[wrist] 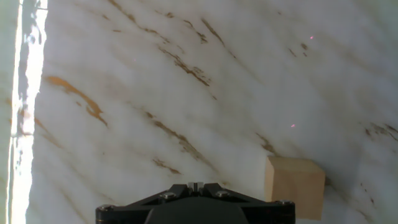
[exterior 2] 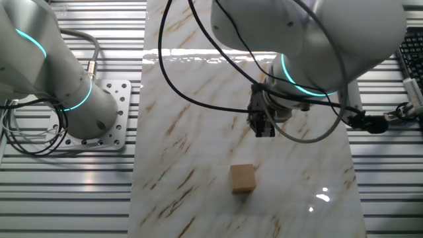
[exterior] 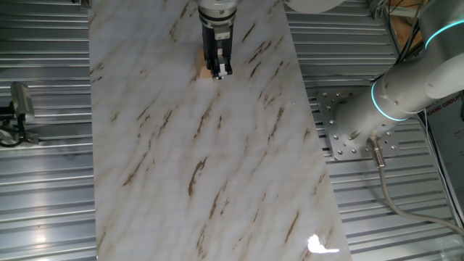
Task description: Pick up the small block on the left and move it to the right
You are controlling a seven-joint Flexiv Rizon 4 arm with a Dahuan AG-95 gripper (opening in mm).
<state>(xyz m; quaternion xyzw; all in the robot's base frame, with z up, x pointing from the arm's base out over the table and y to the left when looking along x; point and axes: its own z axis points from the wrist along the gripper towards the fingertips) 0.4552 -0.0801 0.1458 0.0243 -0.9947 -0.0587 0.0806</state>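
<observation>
Across the middle of both fixed views you have the surface, a long white marble-patterned board with brown streaks, laid over ribbed metal. Over it reaches the arm, its white casing with a cyan ring filling the top of the other fixed view, black cables looping down from it. Its base sits off the board on a perforated metal plate.

At the arm's end you see the pincer, black, pointing down at the surface and raised above it. From these views you can tell that its fingers are pressed together: one fixed view shows them as a narrow dark pair, and the hand view shows the black body at the bottom edge, the tips together.

Smallest is the small block, a plain tan cube resting flat on the surface. It is not held. In the other fixed view it lies apart from the pincer; in the hand view it sits low and right of the pincer body.
</observation>
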